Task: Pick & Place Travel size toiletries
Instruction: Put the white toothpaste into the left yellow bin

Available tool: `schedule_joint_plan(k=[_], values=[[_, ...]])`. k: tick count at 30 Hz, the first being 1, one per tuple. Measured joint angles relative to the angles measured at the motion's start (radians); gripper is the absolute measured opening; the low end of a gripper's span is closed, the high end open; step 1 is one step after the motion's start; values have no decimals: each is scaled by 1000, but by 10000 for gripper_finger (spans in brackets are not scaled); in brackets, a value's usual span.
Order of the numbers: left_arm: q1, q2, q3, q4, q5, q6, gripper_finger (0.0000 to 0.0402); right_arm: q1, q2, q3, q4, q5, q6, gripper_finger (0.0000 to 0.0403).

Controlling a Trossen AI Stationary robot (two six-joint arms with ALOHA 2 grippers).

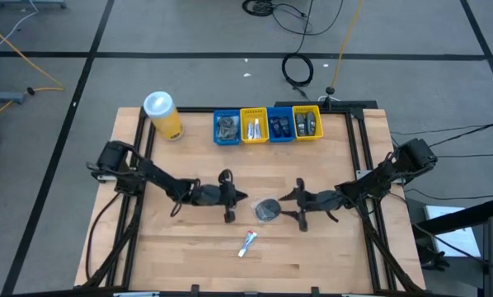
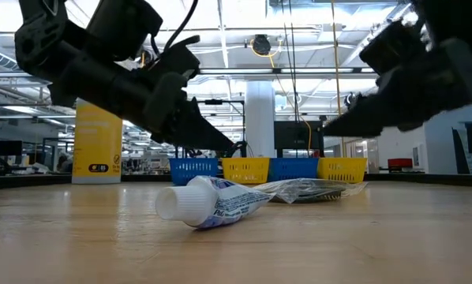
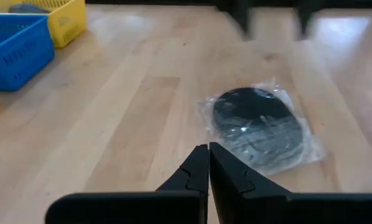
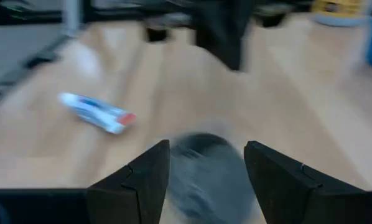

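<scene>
A flat round dark disc in clear wrap point(image 1: 267, 209) lies flat on the table between my two grippers; it also shows in the left wrist view point(image 3: 255, 124). A thin white tube with blue and red print point(image 1: 246, 242) lies on its side nearer the near edge, seen up close in the low view point(image 2: 212, 201). My left gripper point(image 3: 209, 155) is shut, just left of the disc point(image 1: 245, 196), and is apart from it. My right gripper point(image 4: 204, 158) is open, just right of the disc point(image 1: 286, 202). Past its spread fingers the blurred disc point(image 4: 204, 171) shows, and the tube point(image 4: 96, 112) lies farther off.
Along the far edge stand a blue bin point(image 1: 226, 126), a yellow bin point(image 1: 254, 125), another blue bin point(image 1: 280, 124) and another yellow bin point(image 1: 307, 122), all holding small items. A big yellow canister with a white lid point(image 1: 164, 115) stands to their left. Bare wood lies toward the near edge.
</scene>
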Motion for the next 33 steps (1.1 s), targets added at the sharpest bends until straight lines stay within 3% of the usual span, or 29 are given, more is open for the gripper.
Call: schedule_joint_plan(k=[5, 11, 18, 25, 33], values=[[24, -55, 1, -119, -1, 14, 19, -5, 76, 102, -14, -100, -36, 199], [44, -86, 1, -290, -67, -15, 2, -51, 225, 280, -56, -374, -69, 204], [57, -86, 1, -428, -131, -48, 21, -103, 348, 488, -271, -651, -119, 259], [68, -86, 0, -531, -188, -61, 13, -134, 469, 638, -429, -685, -294, 296], [94, -86, -1, -572, -225, -114, 13, -147, 530, 697, -423, -684, -414, 268]])
